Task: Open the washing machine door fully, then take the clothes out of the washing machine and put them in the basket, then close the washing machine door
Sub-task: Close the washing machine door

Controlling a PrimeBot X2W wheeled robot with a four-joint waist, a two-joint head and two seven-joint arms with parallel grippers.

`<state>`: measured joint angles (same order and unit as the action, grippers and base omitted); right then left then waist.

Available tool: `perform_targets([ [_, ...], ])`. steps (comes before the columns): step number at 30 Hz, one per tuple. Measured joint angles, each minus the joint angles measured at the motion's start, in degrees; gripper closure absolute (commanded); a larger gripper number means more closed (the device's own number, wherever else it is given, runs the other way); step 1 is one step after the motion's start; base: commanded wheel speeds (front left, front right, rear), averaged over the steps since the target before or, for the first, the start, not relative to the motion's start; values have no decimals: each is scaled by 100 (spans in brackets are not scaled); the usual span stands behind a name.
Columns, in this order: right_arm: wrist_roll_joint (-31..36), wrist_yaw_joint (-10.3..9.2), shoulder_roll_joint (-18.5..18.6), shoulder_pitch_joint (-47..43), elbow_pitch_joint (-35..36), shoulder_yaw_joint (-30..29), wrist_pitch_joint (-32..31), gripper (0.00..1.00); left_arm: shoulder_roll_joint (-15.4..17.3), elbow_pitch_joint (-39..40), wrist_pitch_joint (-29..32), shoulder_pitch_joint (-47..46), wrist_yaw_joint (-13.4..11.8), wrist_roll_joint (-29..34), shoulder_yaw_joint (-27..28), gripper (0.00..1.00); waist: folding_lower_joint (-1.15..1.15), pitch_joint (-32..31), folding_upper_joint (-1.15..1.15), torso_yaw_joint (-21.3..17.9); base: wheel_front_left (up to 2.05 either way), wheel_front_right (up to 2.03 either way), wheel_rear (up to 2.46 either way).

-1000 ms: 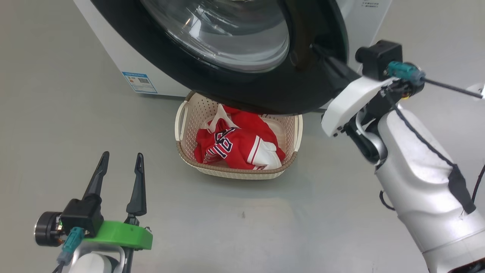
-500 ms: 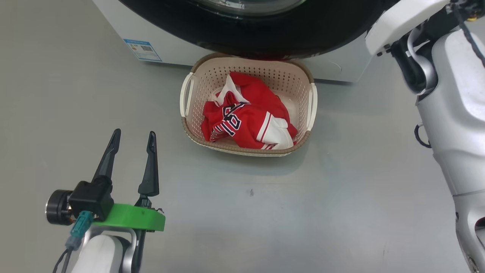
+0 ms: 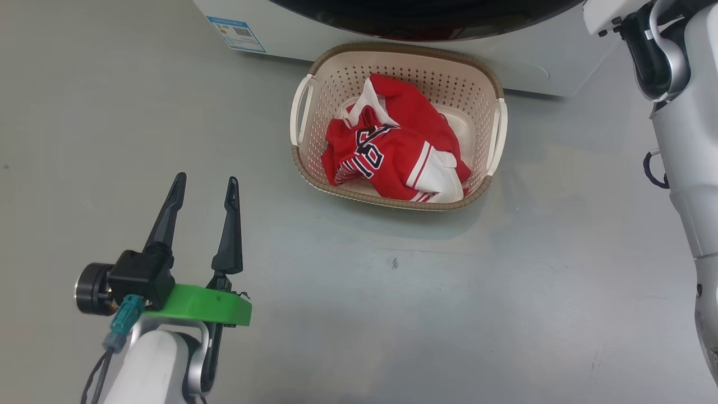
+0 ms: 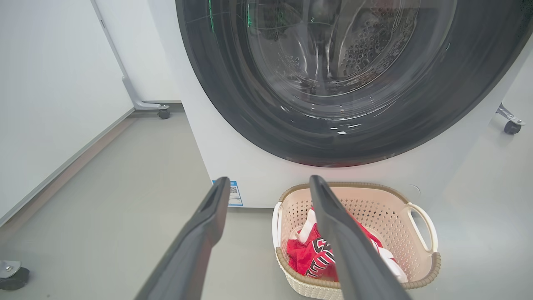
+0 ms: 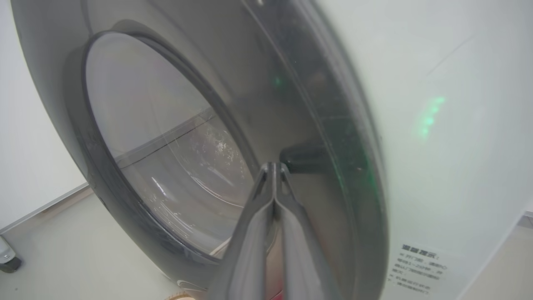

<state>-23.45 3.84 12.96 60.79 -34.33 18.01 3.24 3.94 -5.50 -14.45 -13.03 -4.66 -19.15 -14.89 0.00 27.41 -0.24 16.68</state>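
- The washing machine door [image 4: 333, 71] lies against the front of the washing machine [image 4: 233, 166], at the far side of the scene. I cannot tell whether its latch has caught.
- The right gripper [image 5: 273, 166] has its fingers pressed together and holds nothing. Its tips are at the door's glossy black rim, just beside a dark recess near the door's right edge.
- The left gripper [image 3: 206, 179] is spread and empty, over the floor at the near left and well apart from the basket [image 3: 392, 203].
- The clothes [image 3: 398, 151] lie heaped inside the basket, which sits on the floor just in front of the machine, below the door.
- Likely risk: the narrow closed tips could skid along the slick, curved rim if the push is off-square. That would leave the door unlatched and free to drift open.
- Second risk: the right arm, when it pulls back and lowers, could clip the basket's right handle and shove the basket aside.
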Motion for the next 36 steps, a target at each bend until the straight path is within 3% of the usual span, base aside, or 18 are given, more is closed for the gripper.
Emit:
perform_targets([
  [17,42,165,-174,-75,-555,355,524,100,-57,-182,0,-133,43,44,112,0,0,-160,0,-55,0,0,0],
  [24,-81,241,-360,-760,-569,404,959,100,-56,-311,0,-122,49,111,185,0,0,-448,0,-161,0,0,0],
  [35,-383,266,-459,-1859,-459,283,1077,100,87,-486,0,107,100,253,223,0,0,-1001,0,-458,0,0,0],
  [36,-434,266,-465,-1974,-457,242,1078,80,97,-497,0,135,100,269,223,0,0,-1056,0,-489,0,0,0],
])
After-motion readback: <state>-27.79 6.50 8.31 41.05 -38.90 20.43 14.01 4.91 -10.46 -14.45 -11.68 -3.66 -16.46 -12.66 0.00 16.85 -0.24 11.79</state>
